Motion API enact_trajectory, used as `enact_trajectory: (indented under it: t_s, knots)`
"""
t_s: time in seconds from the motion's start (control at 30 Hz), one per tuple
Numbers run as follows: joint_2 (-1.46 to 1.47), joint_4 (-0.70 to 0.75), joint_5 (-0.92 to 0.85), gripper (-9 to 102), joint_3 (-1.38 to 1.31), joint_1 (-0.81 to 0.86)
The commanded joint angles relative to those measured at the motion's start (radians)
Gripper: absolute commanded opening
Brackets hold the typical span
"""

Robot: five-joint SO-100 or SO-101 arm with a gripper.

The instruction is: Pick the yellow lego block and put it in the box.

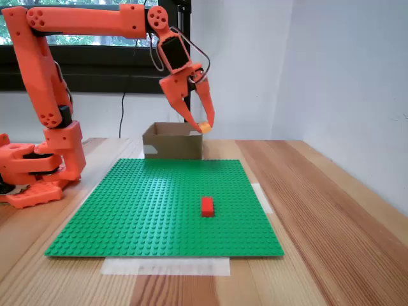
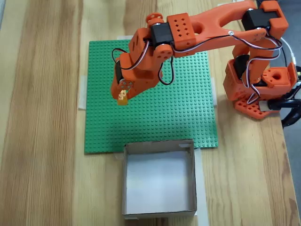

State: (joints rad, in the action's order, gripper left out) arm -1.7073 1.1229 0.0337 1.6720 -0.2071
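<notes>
The yellow lego block (image 1: 206, 128) (image 2: 122, 99) hangs in the air, pinched between the fingertips of my orange gripper (image 1: 203, 126) (image 2: 123, 96), which is shut on it. From above, the block is over the left part of the green baseplate (image 2: 188, 103), short of the box (image 2: 157, 146). The brown cardboard box (image 1: 172, 150) stands open-topped just past the baseplate's far edge (image 1: 146, 210); its inside looks bare.
A red brick (image 1: 207, 206) lies on the baseplate near its front right. The arm's base (image 1: 38, 166) (image 2: 258, 84) stands beside the plate on the wooden table. White tape strips (image 1: 166, 265) hold the plate's edges. A wall runs along the right side.
</notes>
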Motion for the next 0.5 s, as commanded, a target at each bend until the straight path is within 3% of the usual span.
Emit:
enact_trajectory:
  t_s: [0.0,0.47]
  knots:
    - [-0.061,0.038,-0.005,2,-0.067,-0.031]
    - [-0.106,0.179,0.026,3,-0.244,-0.23]
